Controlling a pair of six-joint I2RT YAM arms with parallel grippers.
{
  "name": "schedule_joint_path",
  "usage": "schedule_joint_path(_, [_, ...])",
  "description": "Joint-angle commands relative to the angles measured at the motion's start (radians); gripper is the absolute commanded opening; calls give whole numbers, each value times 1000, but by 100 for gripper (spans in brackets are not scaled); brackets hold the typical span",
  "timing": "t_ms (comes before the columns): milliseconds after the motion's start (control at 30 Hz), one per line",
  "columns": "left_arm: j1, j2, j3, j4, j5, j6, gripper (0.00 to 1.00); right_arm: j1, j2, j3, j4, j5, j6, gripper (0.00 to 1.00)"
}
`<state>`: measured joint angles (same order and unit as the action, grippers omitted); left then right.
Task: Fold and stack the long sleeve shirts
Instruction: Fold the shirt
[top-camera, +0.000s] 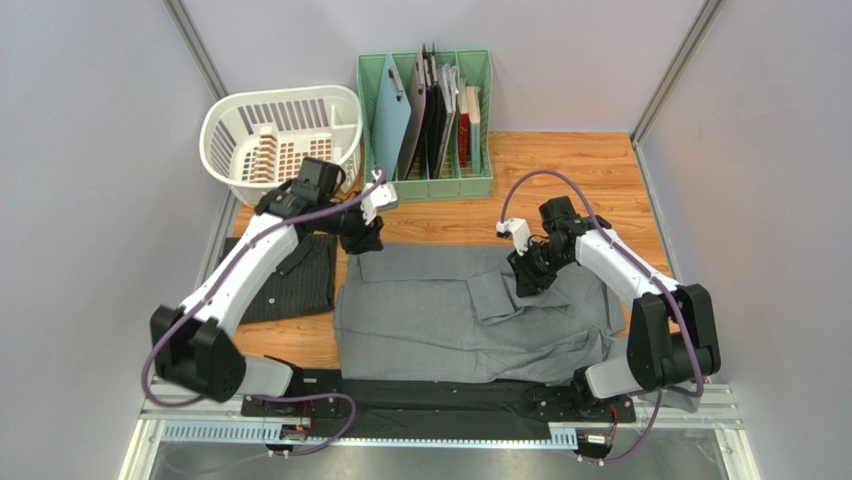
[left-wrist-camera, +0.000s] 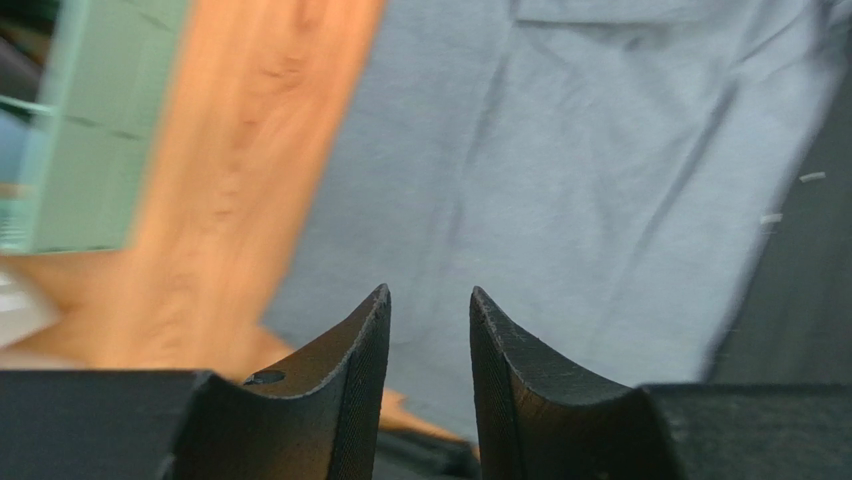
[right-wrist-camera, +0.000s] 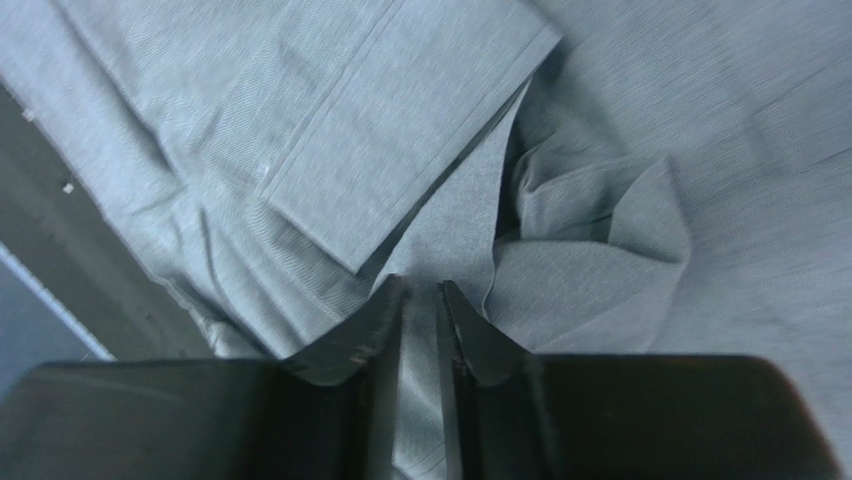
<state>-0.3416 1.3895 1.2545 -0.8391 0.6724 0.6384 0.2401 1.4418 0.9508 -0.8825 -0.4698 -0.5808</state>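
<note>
— Top external view puts the plain medium-grey button-up shirt spread across the middle of the wooden table. The dark charcoal pinstriped shirt lies folded just beside it on the left.

— And the grippers?

— The left gripper is spread with nothing between its fingers, over the grey shirt's far left corner. The right gripper is nearly pressed together, with a thin slit showing. It nips no cloth. It sits low by the folded-in sleeve cuff.

— How should the fold go?

— I judge the step to be folding the grey shirt's far edge over. Each gripper should pinch at a matching point along that edge, then both should lift together so the edge stays straight and taut. The rumpled bunch beside the cuff wants smoothing first.

— Is there room?

— There is bare wood on the far side and to the right. The mint-green file rack and the white plastic basket stand close behind the left arm, so lifts there should be low.
</note>
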Motion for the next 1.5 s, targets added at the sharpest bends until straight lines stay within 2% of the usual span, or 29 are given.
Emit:
schedule_joint_path(0, [-57, -264, -157, 245, -194, 138, 53, -10, -47, -29, -139, -67, -97, 21])
schedule_joint_path(33, [-60, -295, -220, 271, -213, 139, 66, -10, -57, -40, -159, -55, -112, 21])
schedule_joint_path(67, [-60, -322, -248, 288, -206, 127, 75, -10, -63, -49, -176, -50, -132, 21])
schedule_joint_path(133, [-63, -349, -297, 261, -168, 126, 82, -10, -60, -61, -214, -47, -177, 21])
schedule_joint_path(200, [-63, -345, -297, 212, -130, 61, 85, -10, -52, -44, -210, -20, -166, 22])
schedule_joint_path(267, [-63, -343, -274, 190, -56, 5, 99, -13, -49, -9, -199, -23, -133, 34])
schedule_joint_path(333, [-66, -369, -282, 233, -30, -26, 99, -16, -76, 49, -190, -67, -85, 41])
schedule_joint_path(400, [-73, -424, -311, 286, -27, -4, 99, -16, -112, 83, -155, -143, -47, 42])
schedule_joint_path(500, [-76, -445, -328, 330, -49, 23, 99, -10, -167, 94, -89, -248, 47, 39])
schedule_joint_path(633, [-74, -397, -284, 324, -129, -26, 99, 30, -147, 68, -56, -288, 156, 31])
schedule_joint_path(800, [-76, -402, -294, 405, -137, -85, 99, 65, -84, -18, 80, -205, 298, 30])
schedule_joint_path(1000, [-76, -389, -283, 413, -181, -82, 99, 64, 64, 2, 106, -96, 344, 30])
schedule_joint_path(1167, [-76, -391, -282, 426, -212, -71, 99, 65, 140, 9, 125, -44, 374, 39])
schedule_joint_path(1300, [-76, -385, -282, 429, -224, -71, 99, 64, 212, 25, 126, -43, 395, 53])
schedule_joint_path(1433, [-76, -383, -283, 431, -232, -72, 99, 64, 256, 28, 139, -61, 407, 54])
schedule_joint_path(1467, [-74, -382, -283, 429, -231, -72, 99, 64, 270, 31, 136, -81, 406, 52])
